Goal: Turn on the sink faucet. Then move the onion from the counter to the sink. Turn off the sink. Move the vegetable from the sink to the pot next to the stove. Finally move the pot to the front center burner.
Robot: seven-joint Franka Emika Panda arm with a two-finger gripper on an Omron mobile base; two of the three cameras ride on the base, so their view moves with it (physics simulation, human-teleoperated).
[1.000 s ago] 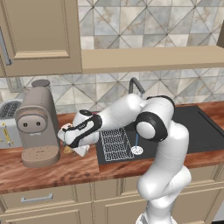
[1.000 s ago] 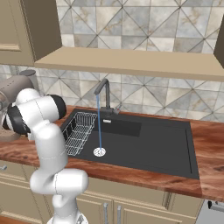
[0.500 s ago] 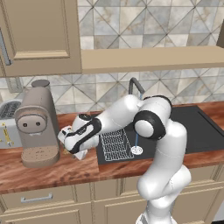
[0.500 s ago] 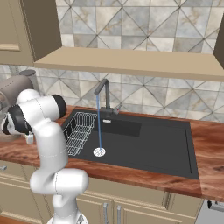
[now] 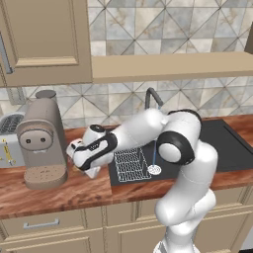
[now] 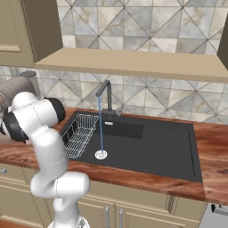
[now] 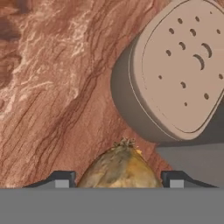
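Coffee machine (image 5: 42, 141), toaster (image 5: 10, 138), dish rack (image 6: 80, 133)

The arm (image 5: 183, 188) is glossy white, built of thick rounded tube segments that swell into bulbous housings at each joint. Round dark grey caps (image 5: 170, 147) close the sides of the joints; one also shows in the right base view (image 6: 18, 124). A black band wraps the wrist (image 5: 101, 148) behind the white hand. The end effector (image 7: 117, 179) ends in two small dark finger tips (image 7: 61, 178), each bearing a paler grey square pad.
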